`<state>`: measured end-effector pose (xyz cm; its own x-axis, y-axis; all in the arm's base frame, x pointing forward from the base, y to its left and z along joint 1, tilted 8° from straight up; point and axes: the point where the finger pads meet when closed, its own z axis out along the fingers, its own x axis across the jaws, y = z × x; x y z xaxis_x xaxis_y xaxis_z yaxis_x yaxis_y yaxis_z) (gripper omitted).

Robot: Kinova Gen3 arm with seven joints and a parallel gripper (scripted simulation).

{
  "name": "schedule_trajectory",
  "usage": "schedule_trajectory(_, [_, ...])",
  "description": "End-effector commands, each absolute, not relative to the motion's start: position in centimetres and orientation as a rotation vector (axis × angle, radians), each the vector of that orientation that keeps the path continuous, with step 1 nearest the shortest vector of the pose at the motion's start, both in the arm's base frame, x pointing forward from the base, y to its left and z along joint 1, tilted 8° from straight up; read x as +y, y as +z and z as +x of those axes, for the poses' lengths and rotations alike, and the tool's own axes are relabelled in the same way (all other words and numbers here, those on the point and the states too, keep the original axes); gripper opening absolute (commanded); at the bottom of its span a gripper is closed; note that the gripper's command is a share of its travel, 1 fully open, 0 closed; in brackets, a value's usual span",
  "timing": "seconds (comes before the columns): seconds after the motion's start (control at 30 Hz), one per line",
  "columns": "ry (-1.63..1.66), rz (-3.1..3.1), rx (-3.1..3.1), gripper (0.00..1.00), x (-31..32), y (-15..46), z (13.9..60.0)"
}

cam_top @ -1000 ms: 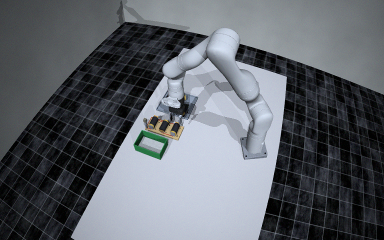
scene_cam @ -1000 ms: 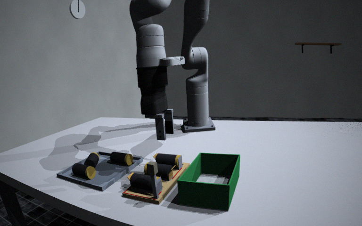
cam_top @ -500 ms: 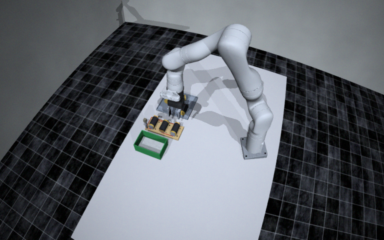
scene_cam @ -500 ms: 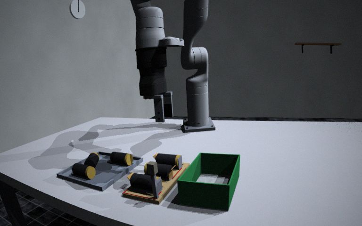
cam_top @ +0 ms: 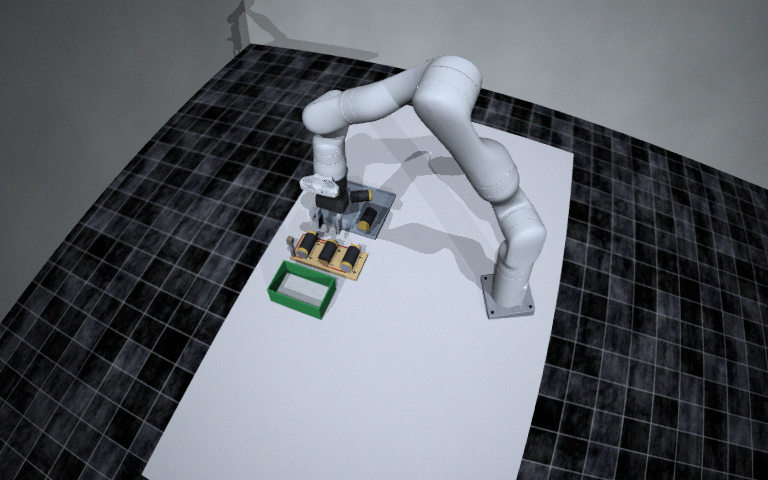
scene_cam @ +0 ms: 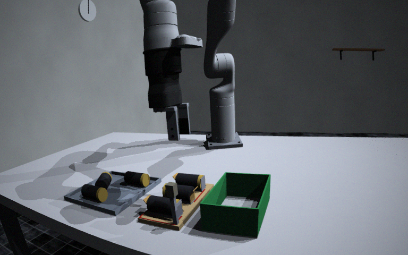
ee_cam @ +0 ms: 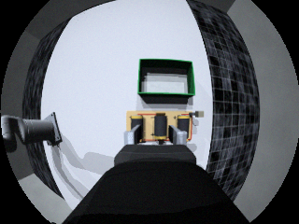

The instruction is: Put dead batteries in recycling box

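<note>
Grey walls rise behind a dark tiled floor, with a round white disc and a brown shelf mounted up in the exterior view. On the white worktop, the arm stands on a grey base plate, well apart from the task's things. Its jaws hang pointing down above the worktop, spread wide with nothing between them, near the tray side of the wooden holder. Three black-and-yellow batteries lie side by side in that holder: one nearest the bulb post, a middle one, and one at the far end. The block atop the post looks dull. Three more batteries lie at differing angles in the grey-blue tray, just beside the holder. On the holder's other side, the green recycling box stands upright on the worktop, open at the top, its pale floor bare.
</note>
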<state>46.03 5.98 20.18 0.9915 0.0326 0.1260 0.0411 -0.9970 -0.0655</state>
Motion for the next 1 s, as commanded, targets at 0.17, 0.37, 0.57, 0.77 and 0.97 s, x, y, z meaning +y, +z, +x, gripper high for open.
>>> schedule_trajectory(0.17, [-0.186, -3.082, -0.044, 0.90, 5.36, 19.89, 47.80])
schedule_trajectory(0.37, [-0.186, -3.082, -0.044, 0.90, 5.36, 19.89, 47.80])
schedule_trajectory(0.57, [-0.186, -3.082, -0.052, 0.90, 5.36, 19.89, 47.80])
schedule_trajectory(0.77, [-0.186, -3.082, -0.054, 0.90, 5.36, 19.89, 47.80])
schedule_trajectory(0.97, [-0.186, -3.082, -0.054, 0.90, 5.37, 19.88, 47.80])
